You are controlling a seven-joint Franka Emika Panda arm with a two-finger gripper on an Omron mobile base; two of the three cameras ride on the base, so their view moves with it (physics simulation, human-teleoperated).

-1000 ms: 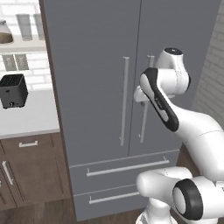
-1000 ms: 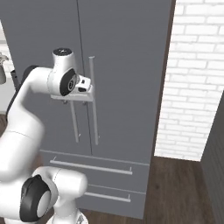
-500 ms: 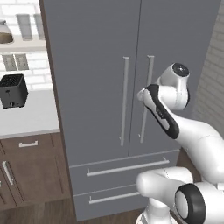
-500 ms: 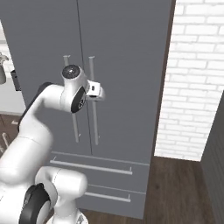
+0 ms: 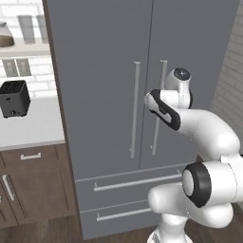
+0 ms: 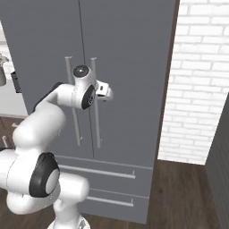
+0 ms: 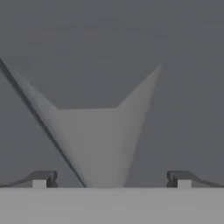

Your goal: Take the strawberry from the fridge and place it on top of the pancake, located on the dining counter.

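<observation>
1 fridge (image 5: 109, 85): tall matte grey, 2 doors shut, 2 long bar handles (image 5: 135, 109), 2 drawers below. 1 gripper (image 7: 112, 179), fingers spread wide, empty, right up against the door.

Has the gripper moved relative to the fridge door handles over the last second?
Yes. The gripper has come down and swung toward the fridge, now just right of the right door's handle.

the left base view looks forward from behind the arm at its seven o'clock, facing the fridge (image 5: 142, 95); the right base view faces the same closed doors from five o'clock. the hand view sits very close to the grey door, looking straight at it.
</observation>
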